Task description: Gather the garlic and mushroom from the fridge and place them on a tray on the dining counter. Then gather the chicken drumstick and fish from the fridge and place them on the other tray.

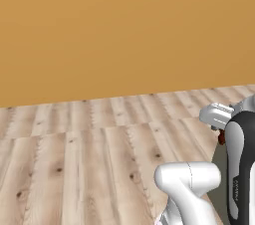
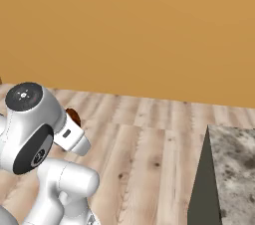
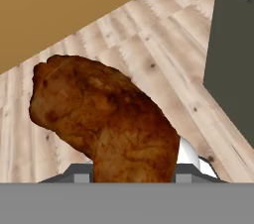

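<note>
Your chicken drumstick (image 3: 106, 121) sits clamped in the end effector (image 3: 133, 177), whose jaws are wide apart around the thick, meaty part while the narrower, browned end stands out away from the hand, up in the air above the wooden plank floor (image 3: 144, 54). In the hand view you see the drumstick large and close, with the floor behind it and the orange wall (image 3: 64, 5) running across the upper left. To the right of the drumstick in that view stands a dark olive-grey panel (image 3: 233, 69), the side of the dining worktop, with a sliver of mottled marble at its top corner. In the right base view you can pick out a small reddish-brown bit of the drumstick (image 2: 73, 116) peeking past the white wrist, at the left of the picture, well apart from the dining worktop (image 2: 234, 164), whose grey-brown marble top and dark side show at the lower right. In the left base view a small red-brown speck of the drumstick (image 1: 221, 138) shows beside the wrist at the right edge, over the floor (image 1: 74, 159) and before the plain orange wall (image 1: 124, 30).
</note>
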Available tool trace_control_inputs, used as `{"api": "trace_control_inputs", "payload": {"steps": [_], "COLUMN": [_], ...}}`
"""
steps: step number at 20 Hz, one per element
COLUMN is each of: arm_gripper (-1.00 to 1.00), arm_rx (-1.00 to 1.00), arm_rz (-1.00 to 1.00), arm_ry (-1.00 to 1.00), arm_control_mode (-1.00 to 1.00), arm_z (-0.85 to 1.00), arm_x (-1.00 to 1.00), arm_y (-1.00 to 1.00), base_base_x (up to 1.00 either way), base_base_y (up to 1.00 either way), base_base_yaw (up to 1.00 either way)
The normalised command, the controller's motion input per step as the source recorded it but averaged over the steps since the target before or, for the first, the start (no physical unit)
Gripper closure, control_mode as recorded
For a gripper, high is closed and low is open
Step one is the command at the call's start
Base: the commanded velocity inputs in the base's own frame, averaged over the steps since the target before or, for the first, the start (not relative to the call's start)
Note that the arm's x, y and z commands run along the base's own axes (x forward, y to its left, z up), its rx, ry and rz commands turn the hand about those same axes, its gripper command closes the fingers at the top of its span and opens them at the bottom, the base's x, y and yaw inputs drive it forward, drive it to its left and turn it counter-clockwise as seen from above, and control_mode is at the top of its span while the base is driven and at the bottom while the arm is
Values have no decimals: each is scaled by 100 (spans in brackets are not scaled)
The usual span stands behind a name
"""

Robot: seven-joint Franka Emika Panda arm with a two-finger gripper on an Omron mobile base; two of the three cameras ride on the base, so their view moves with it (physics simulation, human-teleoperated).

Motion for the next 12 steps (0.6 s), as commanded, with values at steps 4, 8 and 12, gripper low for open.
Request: {"api": "trace_control_inputs", "payload": {"steps": [4, 8, 12], "arm_gripper": [100, 100, 100], "arm_rx": [0, 0, 0], "arm_rz": [0, 0, 0], "arm_ry": [0, 0, 0], "arm_control_mode": [100, 100, 100], "arm_z": [0, 0, 0], "arm_x": [0, 0, 0], "arm_y": [0, 0, 0], "base_base_x": [79, 72, 72], "base_base_y": [17, 26, 39], "base_base_yaw": [-50, -52, -52]}}
